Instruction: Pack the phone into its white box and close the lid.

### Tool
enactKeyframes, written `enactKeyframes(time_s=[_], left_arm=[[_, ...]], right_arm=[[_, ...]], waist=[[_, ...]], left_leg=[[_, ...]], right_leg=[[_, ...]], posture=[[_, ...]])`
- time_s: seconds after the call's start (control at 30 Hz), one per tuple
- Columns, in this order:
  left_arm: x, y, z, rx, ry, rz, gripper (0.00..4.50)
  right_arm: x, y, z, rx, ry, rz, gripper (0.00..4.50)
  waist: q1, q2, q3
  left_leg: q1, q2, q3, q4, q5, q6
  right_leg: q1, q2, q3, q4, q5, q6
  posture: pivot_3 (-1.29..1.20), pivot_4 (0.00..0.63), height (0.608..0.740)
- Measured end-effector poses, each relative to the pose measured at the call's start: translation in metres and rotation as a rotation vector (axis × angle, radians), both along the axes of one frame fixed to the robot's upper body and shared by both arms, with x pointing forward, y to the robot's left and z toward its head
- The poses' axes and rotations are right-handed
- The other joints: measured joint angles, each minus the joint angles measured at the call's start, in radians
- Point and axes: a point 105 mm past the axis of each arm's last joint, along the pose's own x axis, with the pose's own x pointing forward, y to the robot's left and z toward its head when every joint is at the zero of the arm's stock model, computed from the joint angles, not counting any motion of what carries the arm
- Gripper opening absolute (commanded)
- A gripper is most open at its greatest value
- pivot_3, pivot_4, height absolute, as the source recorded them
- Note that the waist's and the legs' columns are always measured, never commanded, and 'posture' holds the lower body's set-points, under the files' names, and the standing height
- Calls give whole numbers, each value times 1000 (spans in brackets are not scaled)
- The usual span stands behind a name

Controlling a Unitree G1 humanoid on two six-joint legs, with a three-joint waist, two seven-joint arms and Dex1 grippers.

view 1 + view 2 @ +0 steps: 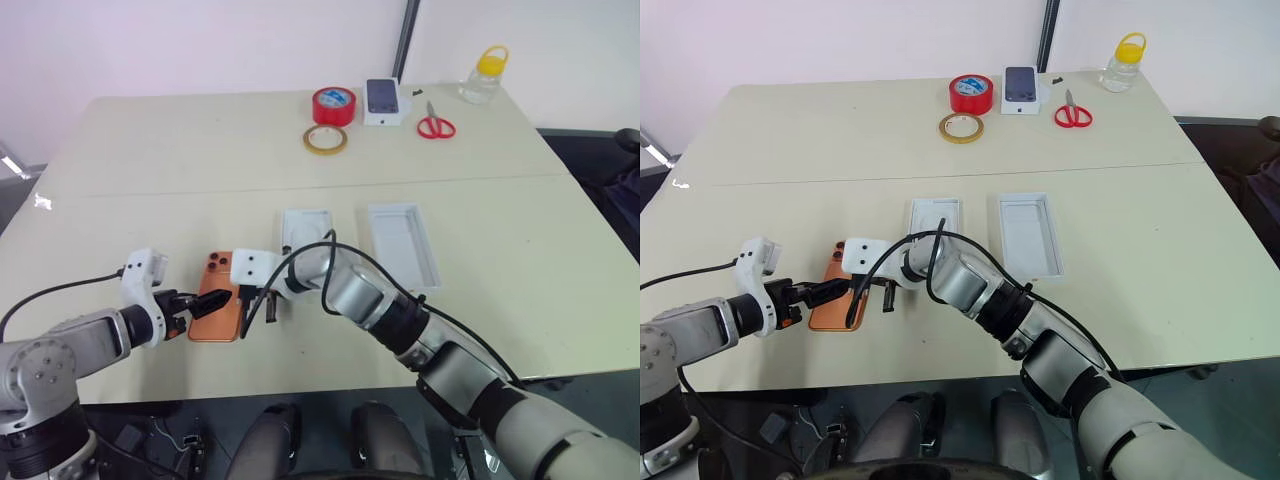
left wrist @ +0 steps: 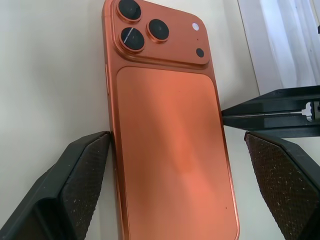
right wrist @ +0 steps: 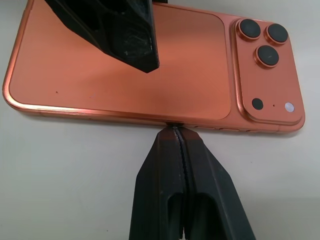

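I have the phone (image 1: pixel 216 299) lying back-up on the table (image 1: pixel 150 160), camera cluster at its far end. My left gripper (image 1: pixel 222 299) is spread wide over the near end of the phone, one finger (image 2: pixel 75 190) touching or just off one long edge and the other finger (image 2: pixel 285 175) standing clear of the opposite edge, so nothing is grasped yet. My right gripper (image 3: pixel 173 131) is clenched tight on nothing, its paired tips pressed against the middle of the phone's long side, right beside the left gripper's clear finger. Beyond the right gripper, just past the phone, I see a white tray (image 1: pixel 306 229), too hidden by the arm for me to tell which part it is. Further to that side, apart from it, lies an all-white tray (image 1: pixel 402 243).
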Motion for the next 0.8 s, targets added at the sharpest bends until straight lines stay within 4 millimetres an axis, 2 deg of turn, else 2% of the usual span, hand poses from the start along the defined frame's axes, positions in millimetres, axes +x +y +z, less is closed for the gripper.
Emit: enactKeyframes(time_s=[0.8], left_arm=[[-1, 1, 3, -131, 32, 10, 4500]], right_arm=[[6, -6, 1, 3, -8, -33, 30]], waist=[[-1, 0, 0]], left_leg=[[0, 0, -1, 0, 0, 0]], right_leg=[[0, 0, 0, -1, 0, 0]], posture=[[0, 150, 740]])
